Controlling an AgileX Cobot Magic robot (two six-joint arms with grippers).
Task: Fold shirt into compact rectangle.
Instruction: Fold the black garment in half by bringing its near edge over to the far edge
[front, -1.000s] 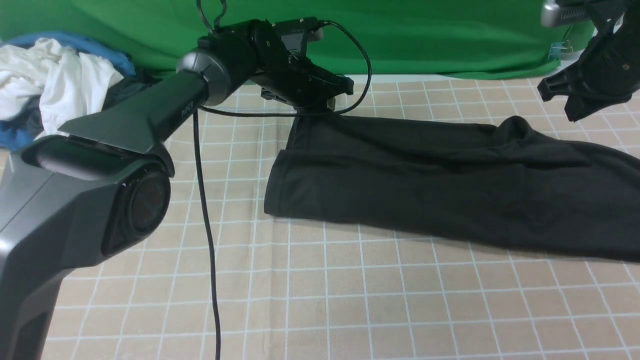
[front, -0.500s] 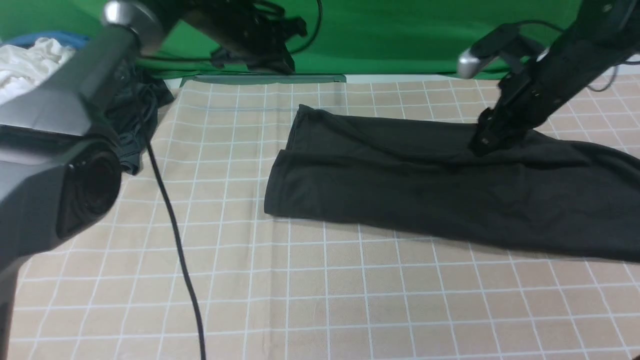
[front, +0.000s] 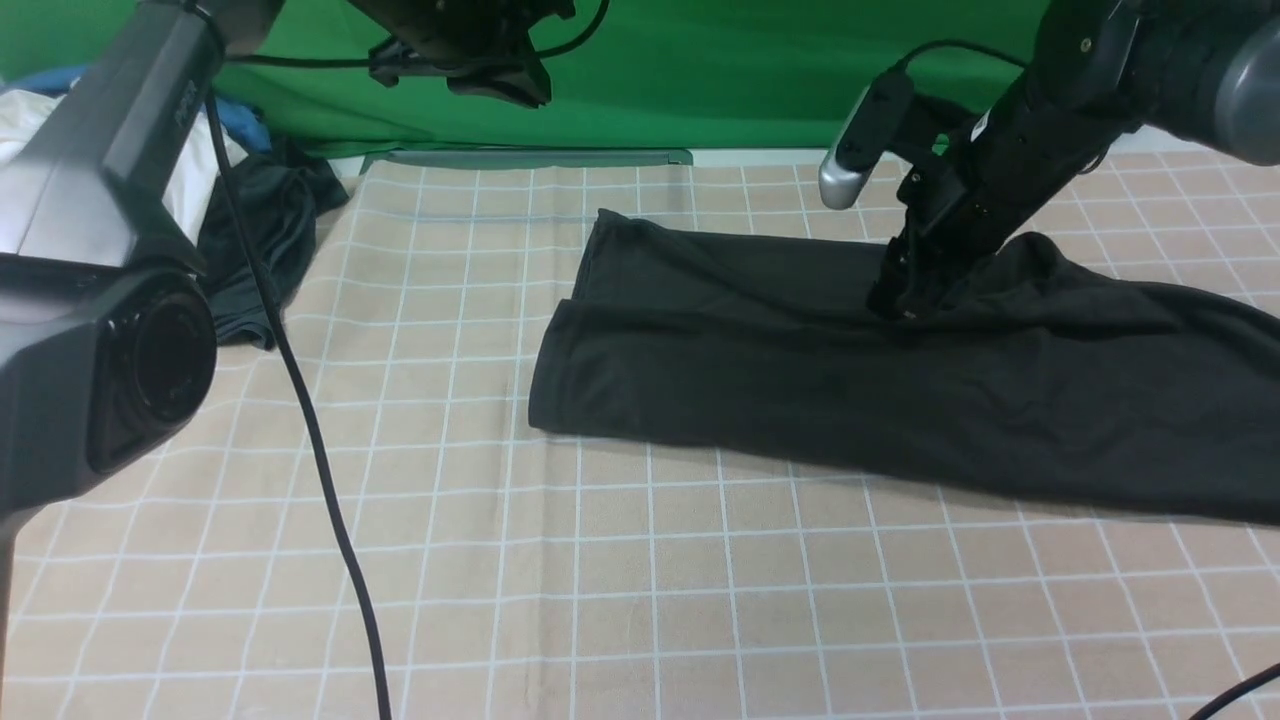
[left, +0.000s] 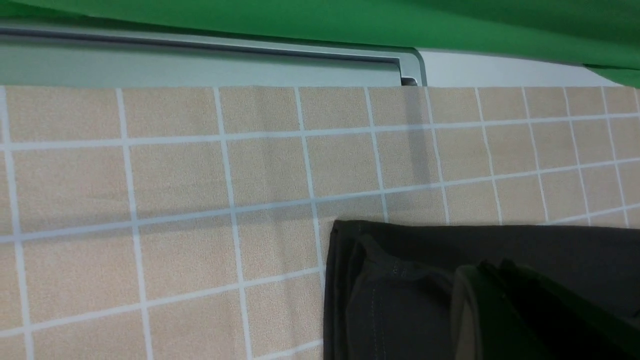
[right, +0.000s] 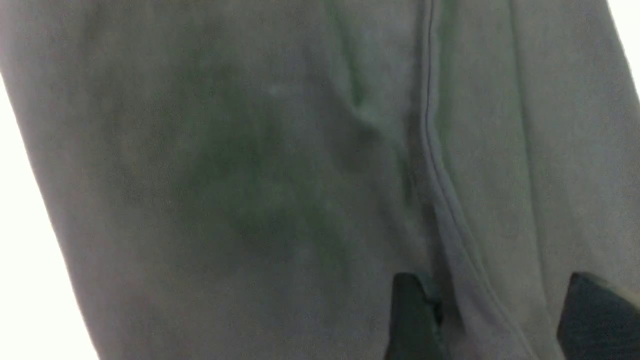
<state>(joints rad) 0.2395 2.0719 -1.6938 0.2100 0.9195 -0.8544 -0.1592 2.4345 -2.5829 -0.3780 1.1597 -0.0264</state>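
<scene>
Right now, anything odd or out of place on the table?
Nothing damaged. The shirt lies as a long band, askew to the tablecloth grid, with a raised wrinkle beside the right gripper. A loose cable hangs across the left side.

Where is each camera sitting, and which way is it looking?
Front view: sits on the robot's side between its arms, faces forward over the checked cloth at the black shirt; left arm looms near, right arm reaches in.
Left wrist view: rides the raised left arm, faces down at the shirt's corner, cloth and green backdrop; the shut left gripper shows.
Right wrist view: rides the right arm, close above the shirt; the open right gripper straddles a fabric ridge.
Shared: all three see the shirt.
</scene>
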